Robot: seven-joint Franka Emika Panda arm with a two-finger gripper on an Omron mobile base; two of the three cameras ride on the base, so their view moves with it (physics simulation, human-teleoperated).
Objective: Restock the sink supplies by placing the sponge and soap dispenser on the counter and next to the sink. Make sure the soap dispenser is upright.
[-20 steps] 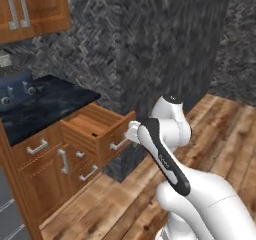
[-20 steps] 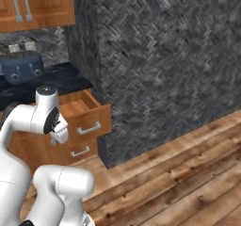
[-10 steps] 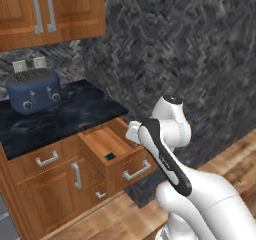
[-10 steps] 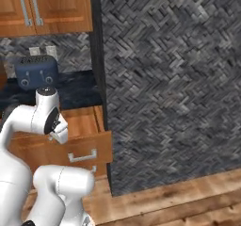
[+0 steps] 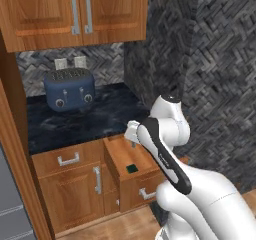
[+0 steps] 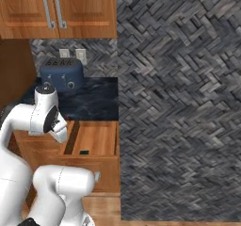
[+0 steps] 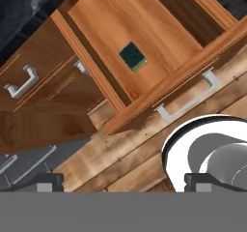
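The sponge [image 7: 133, 56], a small dark green square pad with a yellowish edge, lies flat on the floor of an open wooden drawer [image 7: 144, 28]. The base views show the sponge [image 5: 132, 168] [image 6: 84, 152] near the drawer's front. My gripper [image 7: 123, 182] hangs open and empty above the floor in front of the drawer, well clear of the sponge, its fingertips [image 7: 46, 180] wide apart. The hand [image 5: 132, 133] is folded close to the arm, in front of the drawer. The dark marbled counter [image 5: 100, 119] runs behind the drawer. The soap dispenser and the sink are out of view.
A blue toaster [image 5: 70, 89] [image 6: 61, 74] stands at the back of the counter under wooden wall cabinets [image 5: 75, 14]. A dark herringbone wall [image 6: 179, 102] bounds the counter on the right. Shut drawers and doors [image 5: 70, 184] sit left of the open drawer, above a wooden floor.
The base has driven and turned, so the whole scene has shifted: the open drawer, counter and toaster now face the cameras more squarely and closer. The arm holds the same folded pose.
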